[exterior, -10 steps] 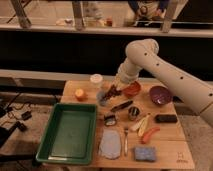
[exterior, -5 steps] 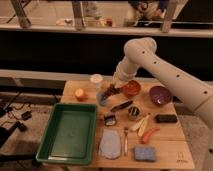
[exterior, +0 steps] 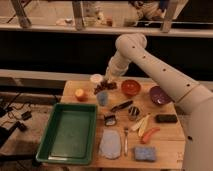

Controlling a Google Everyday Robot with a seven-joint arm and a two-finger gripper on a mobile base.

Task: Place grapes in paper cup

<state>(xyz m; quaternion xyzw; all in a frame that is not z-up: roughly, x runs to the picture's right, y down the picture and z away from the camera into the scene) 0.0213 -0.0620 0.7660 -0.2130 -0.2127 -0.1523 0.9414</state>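
1. Grapes (exterior: 105, 87), a dark reddish bunch, hang at the tip of the gripper (exterior: 106, 80), over the back left of the wooden table (exterior: 170, 145). They appear lifted, just beside the cup (exterior: 96, 78) and above the blue-grey tumbler (exterior: 102, 98).
2. The white arm (exterior: 150, 65) reaches in from the right edge and bends down to that spot (it is the largest thing in view).
3. A green tray (exterior: 70, 131) takes up the left front of the table, apart from the action.
4. The step in hand looks like the carry: the bunch is held but not yet in the cup.
5. The next move calls for a short shift left and back until the bunch hangs over the cup's rim, then a lowering and release. The tumbler stands near, so aim matters.
6. The jaws seem closed on the top of the bunch, though the fingers blend with the fruit and are hard to make out.
7. Whether the grapes clear the tumbler's rim cannot be told.
8. The arm is cut off at the right edge.
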